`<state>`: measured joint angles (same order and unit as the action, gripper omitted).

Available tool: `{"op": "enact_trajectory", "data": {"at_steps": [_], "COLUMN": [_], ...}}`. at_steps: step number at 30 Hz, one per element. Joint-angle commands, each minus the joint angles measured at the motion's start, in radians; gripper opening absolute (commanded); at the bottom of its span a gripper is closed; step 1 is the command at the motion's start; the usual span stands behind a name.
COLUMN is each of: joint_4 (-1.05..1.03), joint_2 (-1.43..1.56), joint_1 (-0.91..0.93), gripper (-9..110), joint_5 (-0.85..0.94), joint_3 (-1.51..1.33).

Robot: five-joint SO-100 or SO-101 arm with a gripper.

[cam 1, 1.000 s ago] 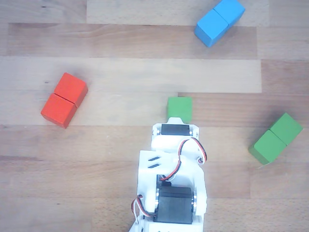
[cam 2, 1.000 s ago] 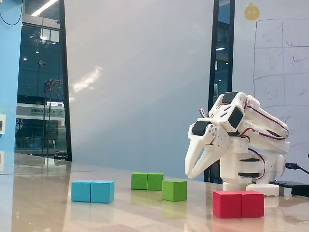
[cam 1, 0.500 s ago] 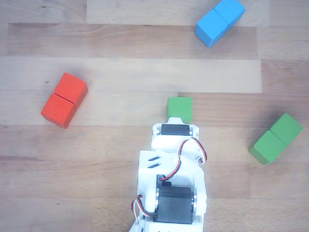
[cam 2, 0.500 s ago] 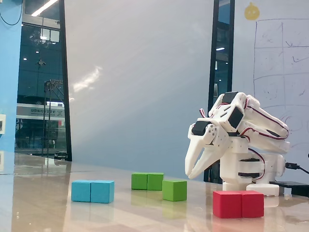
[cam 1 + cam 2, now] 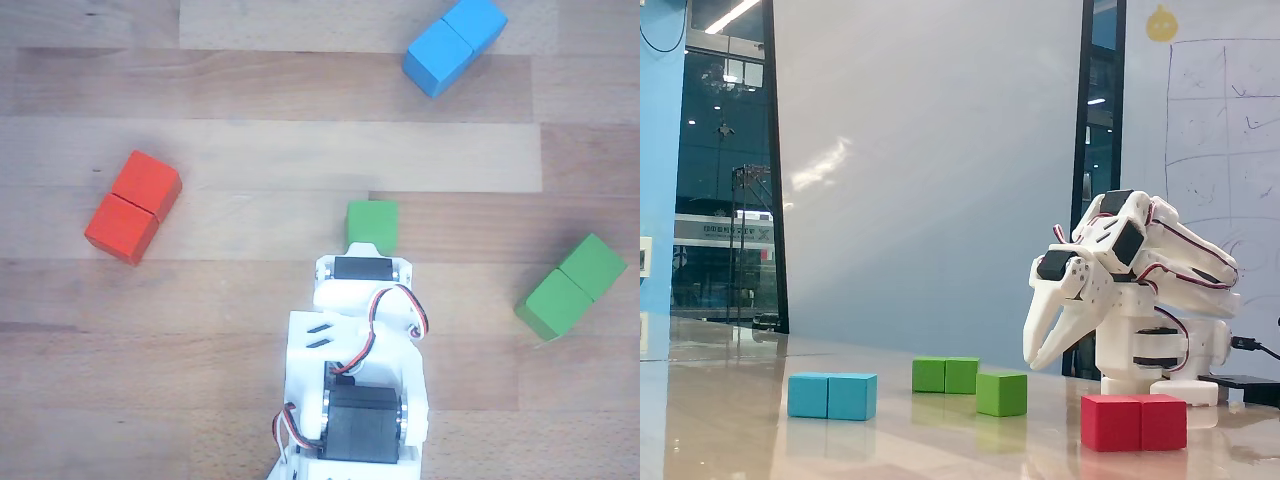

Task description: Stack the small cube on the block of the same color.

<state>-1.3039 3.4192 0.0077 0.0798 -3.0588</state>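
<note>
The small cube (image 5: 372, 222) is plain green and lies on the wooden table just beyond the arm's white wrist (image 5: 362, 275) in the other view; in the fixed view the small cube (image 5: 1001, 393) sits mid-table. The green block (image 5: 572, 286), with a seam across its middle, lies to the right; in the fixed view the block (image 5: 945, 375) is behind and left of the cube. My gripper (image 5: 1032, 362) hangs tilted down, just right of and above the cube, touching nothing. Its fingers look shut and empty. In the other view the wrist hides the fingertips.
A red double block (image 5: 133, 206) lies at the left and a blue double block (image 5: 455, 45) at the top right of the other view. In the fixed view the red one (image 5: 1134, 421) is nearest and the blue one (image 5: 832, 395) stands at the left. The arm's base (image 5: 1155, 350) is at the right.
</note>
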Motion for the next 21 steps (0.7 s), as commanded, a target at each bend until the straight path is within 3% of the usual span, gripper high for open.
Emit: {"op": "enact_trajectory", "data": {"at_steps": [1, 21], "joint_4": [-0.005, -0.005], "joint_2": [0.031, 0.031], "joint_1": [0.003, 0.005], "gripper": [0, 0], "joint_5": [0.008, 0.009], "joint_3": [0.012, 0.012]}}
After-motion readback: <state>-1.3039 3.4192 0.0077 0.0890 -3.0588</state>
